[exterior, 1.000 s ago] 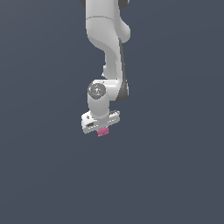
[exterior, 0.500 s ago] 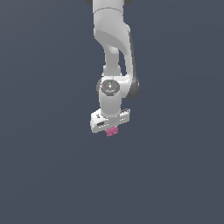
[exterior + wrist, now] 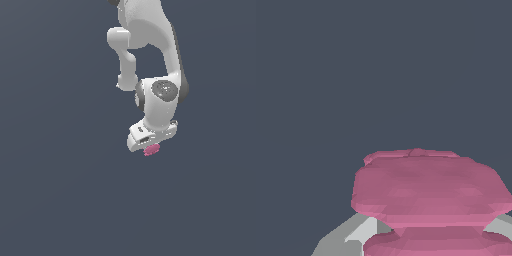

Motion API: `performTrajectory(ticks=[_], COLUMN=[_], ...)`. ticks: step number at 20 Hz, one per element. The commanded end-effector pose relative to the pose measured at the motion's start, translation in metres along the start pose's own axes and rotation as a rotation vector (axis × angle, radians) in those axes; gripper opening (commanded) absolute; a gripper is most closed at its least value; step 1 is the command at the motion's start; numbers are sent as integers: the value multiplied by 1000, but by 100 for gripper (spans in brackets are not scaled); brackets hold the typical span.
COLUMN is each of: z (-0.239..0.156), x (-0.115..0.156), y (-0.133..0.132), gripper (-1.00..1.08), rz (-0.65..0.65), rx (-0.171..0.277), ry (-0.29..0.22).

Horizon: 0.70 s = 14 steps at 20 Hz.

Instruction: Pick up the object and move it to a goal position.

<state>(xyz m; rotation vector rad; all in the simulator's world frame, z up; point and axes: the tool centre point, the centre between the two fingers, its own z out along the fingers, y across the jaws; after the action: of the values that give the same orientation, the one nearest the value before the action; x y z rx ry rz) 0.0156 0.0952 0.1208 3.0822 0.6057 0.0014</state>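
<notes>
White Panda arm (image 3: 150, 60) mid-transport. White gripper (image 3: 150, 143) clenched on small pink ridged block (image 3: 151, 149), block poking out just below gripper. No goal marker visible. Judgement: keep squeeze constant, move smoothly, avoid wrist jerks; block could slip.

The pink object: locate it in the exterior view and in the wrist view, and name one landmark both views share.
Exterior view: the pink object shows as a small pink lump just below the white gripper, a little below the picture's centre.
Wrist view: the pink object fills the lower middle and right of the picture, close up, ridged.
Shared landmark: the gripper's fingers, grey-white on either side of the object.
</notes>
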Motion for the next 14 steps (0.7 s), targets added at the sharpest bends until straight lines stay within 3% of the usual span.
performTrajectory(ticks=[1,7,14], z=[-14,-44,-64], x=[17,54,79], y=[-22,-68,-97], gripper=[-100,-100,-100], rz=[1,1,1], rx=[0,0,0], ry=[0,-1,-1])
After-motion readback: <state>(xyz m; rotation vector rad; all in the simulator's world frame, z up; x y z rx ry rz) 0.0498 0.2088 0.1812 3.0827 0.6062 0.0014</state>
